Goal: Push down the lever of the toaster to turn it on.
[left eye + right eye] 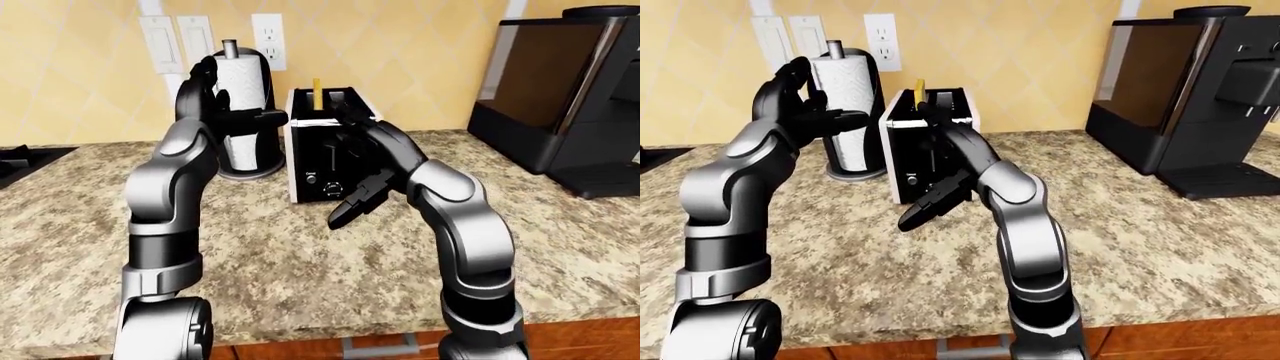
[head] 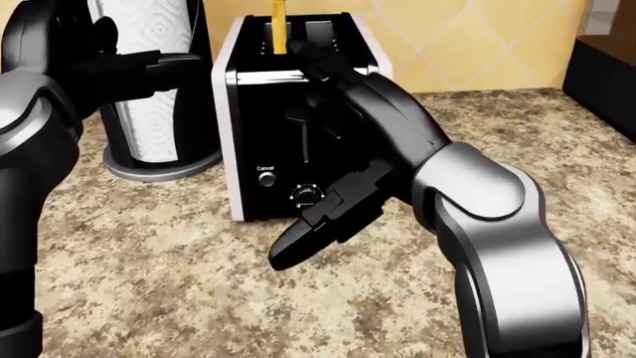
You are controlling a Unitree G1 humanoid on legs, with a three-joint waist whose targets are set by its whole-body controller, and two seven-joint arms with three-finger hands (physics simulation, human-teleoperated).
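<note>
The black toaster with white sides stands on the granite counter, a yellow slice sticking out of its left slot. Its lever sits high on the dark face, above the Cancel button and a dial. My right hand is open and spread over that face: one finger reaches the toaster's top, the others point down and left past the dial. I cannot tell whether it touches the lever. My left hand is open, raised to the toaster's left, by the paper towel roll.
A paper towel holder stands just left of the toaster. A black coffee machine stands at the right. An outlet and switches are on the tiled wall. A stove edge shows far left.
</note>
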